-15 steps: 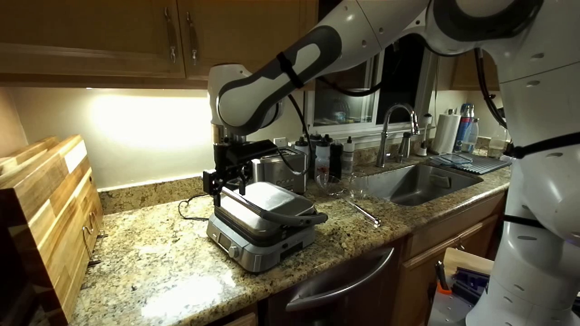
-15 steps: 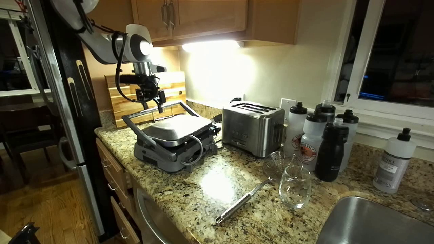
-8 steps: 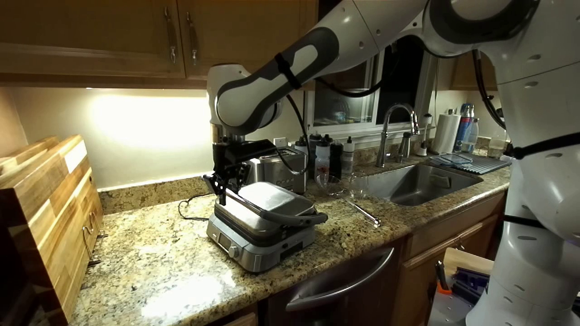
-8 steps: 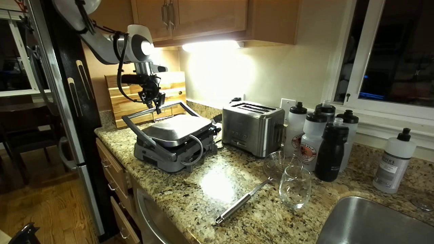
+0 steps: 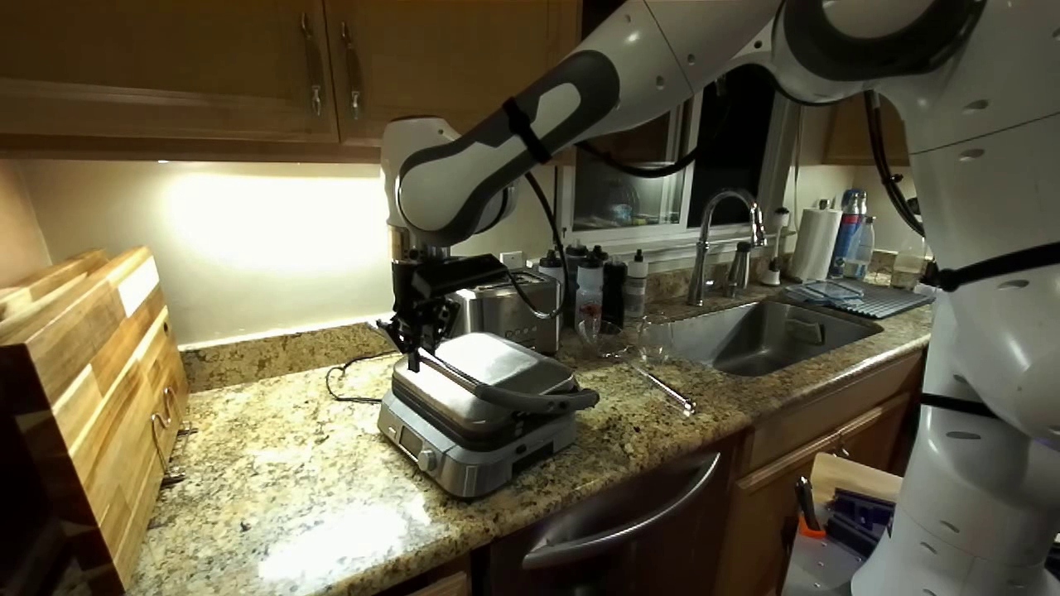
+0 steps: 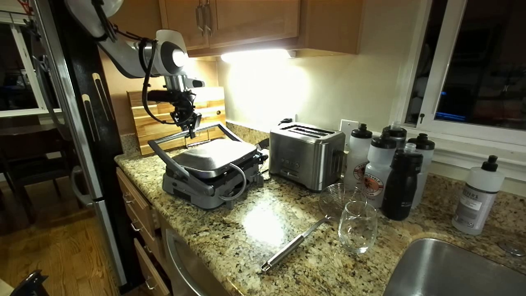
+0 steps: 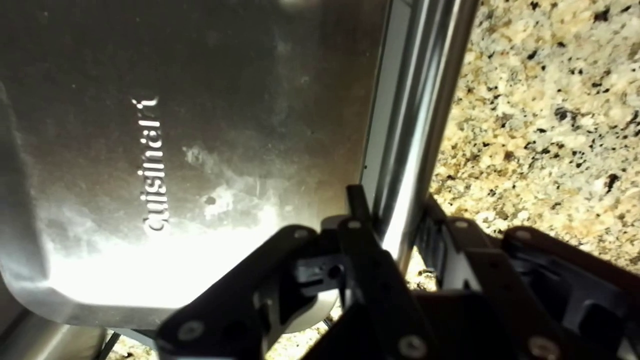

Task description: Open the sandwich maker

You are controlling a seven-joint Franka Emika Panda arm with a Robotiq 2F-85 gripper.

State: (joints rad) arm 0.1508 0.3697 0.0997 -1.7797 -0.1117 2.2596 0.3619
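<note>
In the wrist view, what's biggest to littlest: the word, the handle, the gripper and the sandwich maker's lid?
1. Lid
2. Gripper (near the camera, so it looks bigger)
3. Handle
4. Word

Fingers point(image 7: 363, 240) around metal handle point(image 7: 420, 125), lettered lid point(image 7: 240, 125), speckled counter point(image 7: 540, 115)

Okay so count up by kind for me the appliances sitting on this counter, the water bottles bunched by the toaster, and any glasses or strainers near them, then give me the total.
Sandwich maker: 1
Toaster: 1
Water bottles: 5
Stemless glass: 1
Wire strainer: 1
Total: 9
</note>
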